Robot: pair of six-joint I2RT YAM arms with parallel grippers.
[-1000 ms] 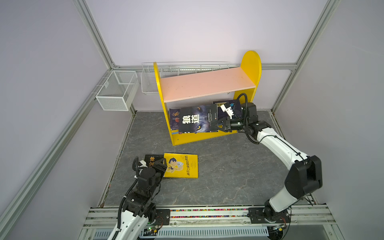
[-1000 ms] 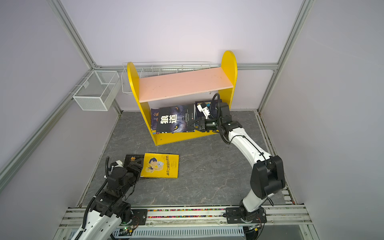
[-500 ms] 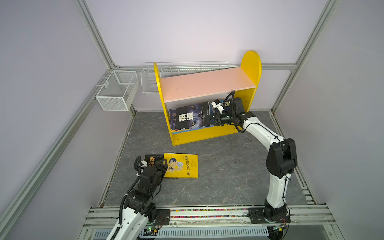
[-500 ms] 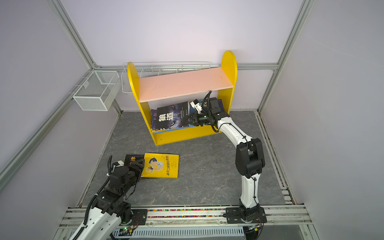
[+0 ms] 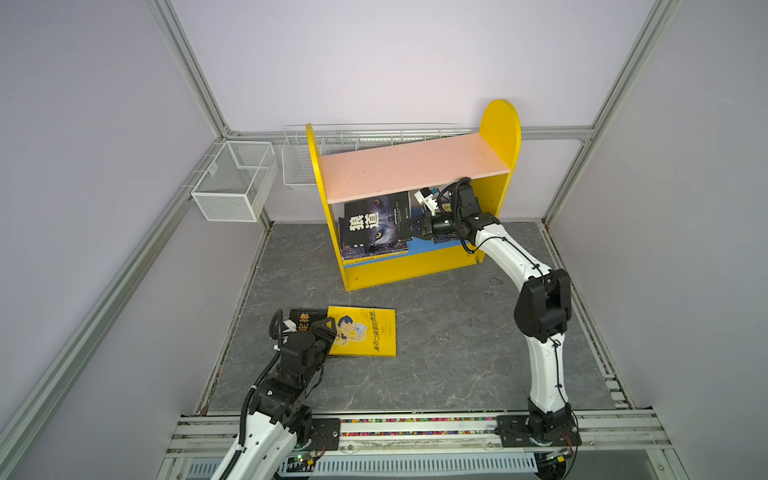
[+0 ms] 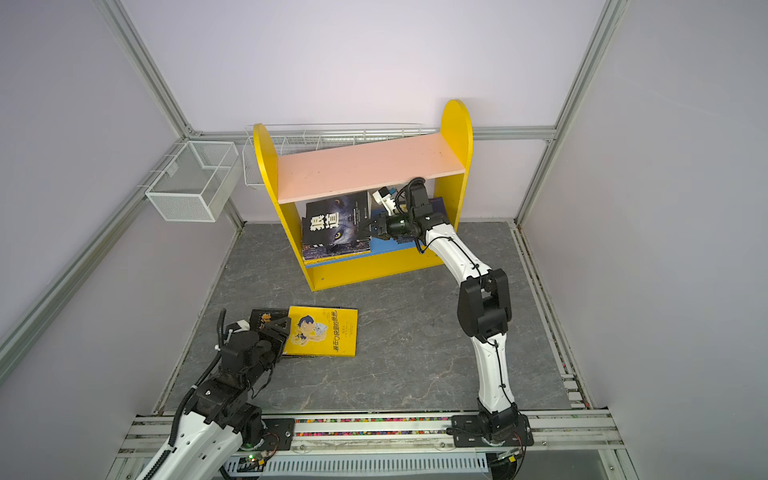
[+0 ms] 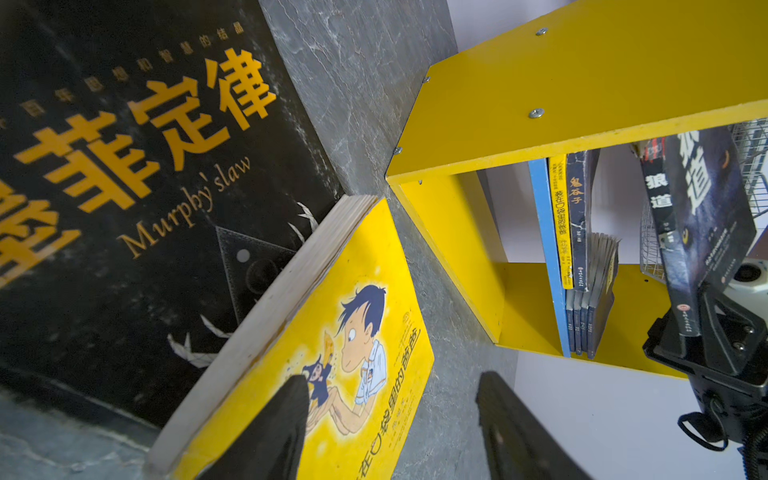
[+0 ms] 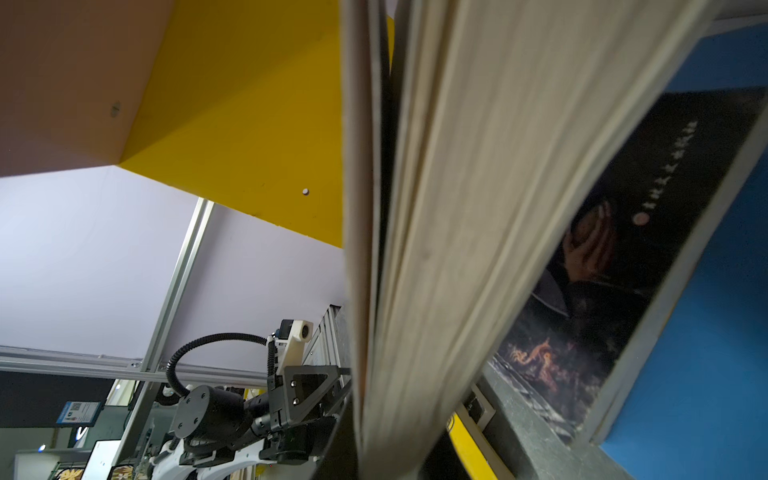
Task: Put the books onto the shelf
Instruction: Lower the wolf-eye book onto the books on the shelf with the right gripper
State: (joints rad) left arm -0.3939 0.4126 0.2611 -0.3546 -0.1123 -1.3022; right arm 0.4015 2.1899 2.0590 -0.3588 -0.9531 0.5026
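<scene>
Likely fairly heavy and stiff, the wolf book [image 5: 374,220] mid-frame is pinched at its edge by the right gripper [image 5: 409,227]; left gripper [image 5: 326,328] spread.

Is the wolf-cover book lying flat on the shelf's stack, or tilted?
Tilted. The wolf-cover book angles up off the stacked books in the lower bay of the shelf, right gripper shut on its edge.
</scene>
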